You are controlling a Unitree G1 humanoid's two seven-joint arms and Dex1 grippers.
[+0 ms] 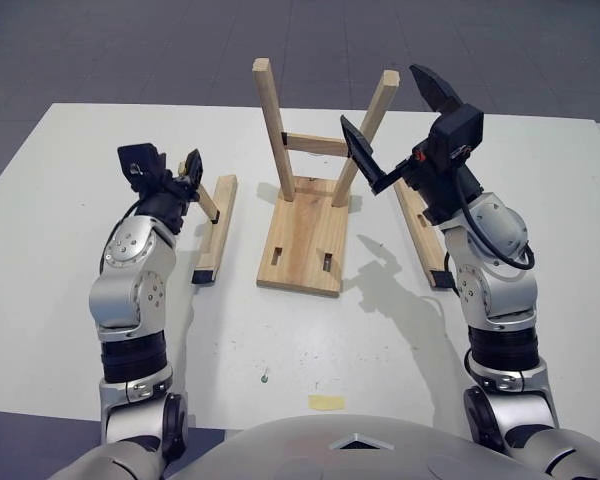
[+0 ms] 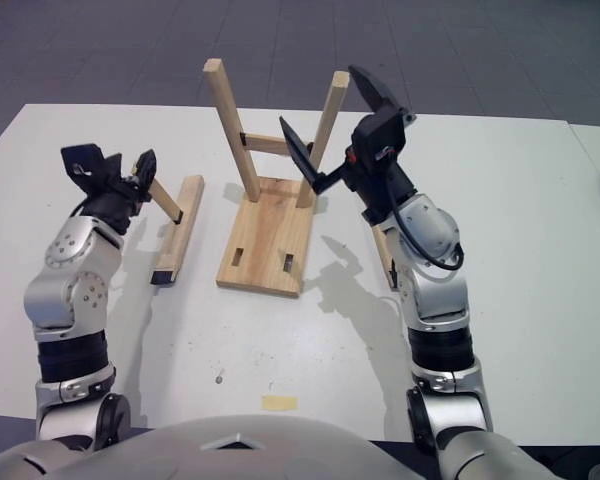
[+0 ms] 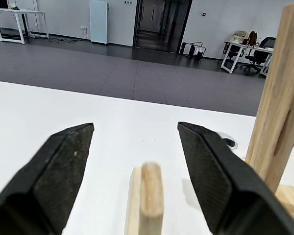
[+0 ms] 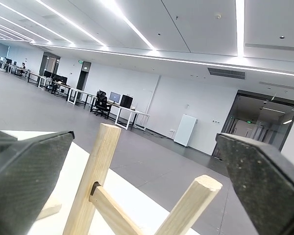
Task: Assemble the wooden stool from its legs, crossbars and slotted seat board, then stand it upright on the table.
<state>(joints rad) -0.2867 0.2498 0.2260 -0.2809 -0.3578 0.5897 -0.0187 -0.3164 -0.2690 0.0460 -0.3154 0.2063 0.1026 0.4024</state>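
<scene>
Near the front edge of the white surface (image 1: 540, 200) lie a yellow scrap of tape (image 1: 327, 402) and a dark speck (image 1: 265, 378), with bare room around them.

The left gripper (image 3: 135, 127) is spread partly open, its fingers either side of the short bar (image 3: 152, 196) that rises from a leg piece (image 1: 218, 228) lying flat. No contact shows between fingers and bar.

The slotted seat board (image 1: 305, 235) lies flat mid-surface, with two slots (image 1: 327, 262) unfilled at its near end. At its far end two legs (image 1: 275, 130) stand upright, joined by a crossbar (image 1: 315, 145).

The right gripper (image 1: 380, 96) hangs raised and spread wide at the top of the right-hand upright leg, holding nothing. It does not touch the leg. Its arm hides part of another leg piece (image 1: 418, 235) lying beside the board.
</scene>
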